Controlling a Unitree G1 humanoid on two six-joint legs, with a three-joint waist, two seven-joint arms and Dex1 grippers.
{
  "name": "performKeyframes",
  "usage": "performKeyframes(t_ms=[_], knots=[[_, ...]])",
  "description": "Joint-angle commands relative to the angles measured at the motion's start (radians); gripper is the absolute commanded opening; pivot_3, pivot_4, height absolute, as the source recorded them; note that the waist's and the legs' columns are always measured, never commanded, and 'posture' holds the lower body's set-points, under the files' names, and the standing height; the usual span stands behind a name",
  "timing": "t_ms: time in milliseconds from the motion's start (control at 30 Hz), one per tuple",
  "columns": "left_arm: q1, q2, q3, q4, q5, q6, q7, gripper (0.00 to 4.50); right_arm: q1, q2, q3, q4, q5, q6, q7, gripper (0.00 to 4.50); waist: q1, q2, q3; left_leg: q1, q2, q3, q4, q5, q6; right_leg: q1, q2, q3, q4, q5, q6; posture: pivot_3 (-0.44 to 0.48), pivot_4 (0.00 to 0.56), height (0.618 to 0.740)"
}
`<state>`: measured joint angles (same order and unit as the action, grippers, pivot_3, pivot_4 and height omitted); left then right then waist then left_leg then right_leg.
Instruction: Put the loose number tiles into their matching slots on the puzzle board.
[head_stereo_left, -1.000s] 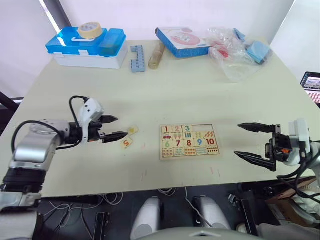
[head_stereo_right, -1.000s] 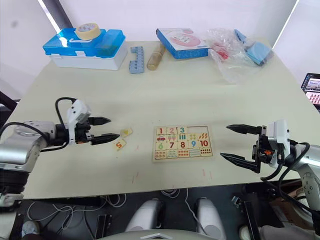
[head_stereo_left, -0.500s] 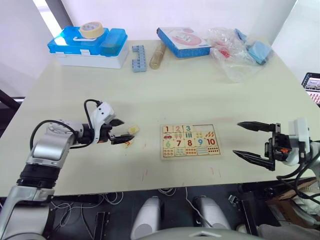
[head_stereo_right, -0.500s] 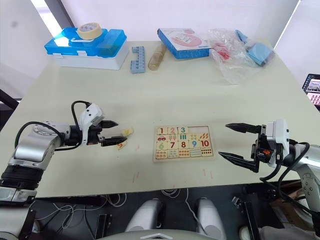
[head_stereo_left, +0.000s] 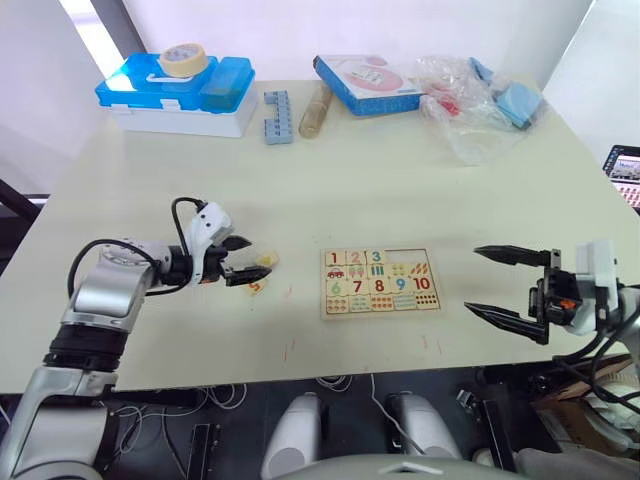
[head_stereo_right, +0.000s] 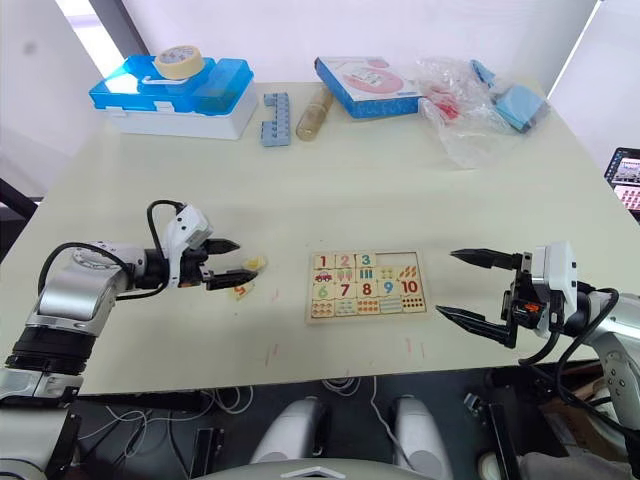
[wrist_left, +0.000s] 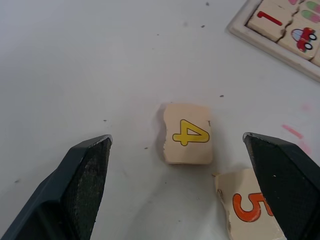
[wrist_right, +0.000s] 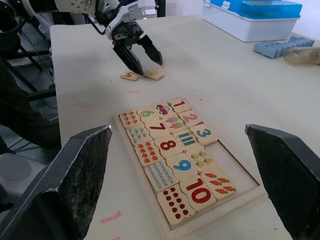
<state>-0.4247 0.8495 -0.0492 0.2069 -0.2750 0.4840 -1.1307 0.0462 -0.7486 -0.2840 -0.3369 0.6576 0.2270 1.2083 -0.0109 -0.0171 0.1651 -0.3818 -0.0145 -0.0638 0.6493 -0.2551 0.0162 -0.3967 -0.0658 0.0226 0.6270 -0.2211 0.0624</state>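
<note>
The puzzle board (head_stereo_left: 410, 256) lies in the middle of the table, with two bare slots after its 1, 2 and 3. Two loose number tiles rest on the table to its left: a yellow 4 (wrist_left: 187, 134) and a red 5 (wrist_left: 247, 205). They sit close together, the 5 nearer the table's front edge. My left gripper (head_stereo_left: 256, 258) is open and low over them, the 4 lying between its fingers and the 5 by one fingertip. To the right of the board my right gripper (head_stereo_left: 473, 278) stands wide open and holds nothing.
Along the far edge stand a white box with a blue lid (head_stereo_left: 178, 90) and a tape roll, a blue brick strip (head_stereo_left: 276, 103), a wooden cylinder (head_stereo_left: 312, 112), a blue-edged pink box (head_stereo_left: 365, 85) and plastic bags (head_stereo_left: 478, 105). A screen (head_stereo_left: 625, 170) stands off the right edge.
My left gripper has moved right, from beside the tiles to over them, so the 4 now lies between its fingers. The right gripper has stayed put.
</note>
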Motion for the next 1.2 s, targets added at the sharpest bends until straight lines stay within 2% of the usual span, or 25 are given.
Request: performKeyframes(t_ms=[33, 300, 533, 767, 1200], knots=[[-0.034, 0.024, 0.011, 0.045, 0.006, -0.069, -0.066, 4.5, -0.002, -0.003, -0.013, -0.03, 0.007, -0.017, -0.006, 4.46, 0.0, 0.0, 0.0, 0.0, 0.0, 0.0, 0.0, 0.0, 0.0, 0.0, 0.0, 0.0, 0.0, 0.0, 0.0, 0.0, 0.15, 0.74], [-0.105, 0.016, -0.009, 0.203, 0.052, -0.208, -0.164, 4.5, -0.001, -0.003, -0.012, -0.032, 0.007, -0.018, -0.01, 4.46, 0.0, 0.0, 0.0, 0.0, -0.001, 0.0, 0.0, 0.0, 0.0, 0.0, 0.0, 0.0, 0.0, 0.0, 0.0, 0.0, 0.15, 0.74], [-0.151, -0.016, -0.03, 0.275, 0.088, -0.256, -0.182, 4.5, 0.005, -0.002, -0.012, -0.036, 0.004, -0.022, -0.016, 4.46, 0.001, 0.0, 0.0, 0.0, -0.001, 0.0, 0.001, 0.0, 0.0, 0.0, 0.0, 0.0, 0.0, 0.0, 0.001, 0.0, 0.15, 0.74], [-0.142, -0.061, -0.036, 0.225, 0.108, -0.209, -0.124, 4.5, 0.013, -0.006, -0.021, -0.046, 0.016, -0.022, -0.013, 4.46, 0.002, 0.0, 0.0, 0.0, -0.001, 0.0, 0.002, 0.0, 0.0, 0.0, 0.0, 0.0, 0.001, 0.001, 0.001, 0.0, 0.15, 0.74], [-0.102, -0.078, -0.032, 0.125, 0.117, -0.12, -0.043, 4.5, 0.023, 0.0, -0.015, -0.044, 0.001, -0.039, -0.017, 4.46, 0.001, 0.0, 0.0, 0.0, -0.001, 0.0, 0.003, 0.0, 0.0, 0.0, 0.0, 0.001, 0.001, 0.001, 0.002, 0.0, 0.15, 0.74]])
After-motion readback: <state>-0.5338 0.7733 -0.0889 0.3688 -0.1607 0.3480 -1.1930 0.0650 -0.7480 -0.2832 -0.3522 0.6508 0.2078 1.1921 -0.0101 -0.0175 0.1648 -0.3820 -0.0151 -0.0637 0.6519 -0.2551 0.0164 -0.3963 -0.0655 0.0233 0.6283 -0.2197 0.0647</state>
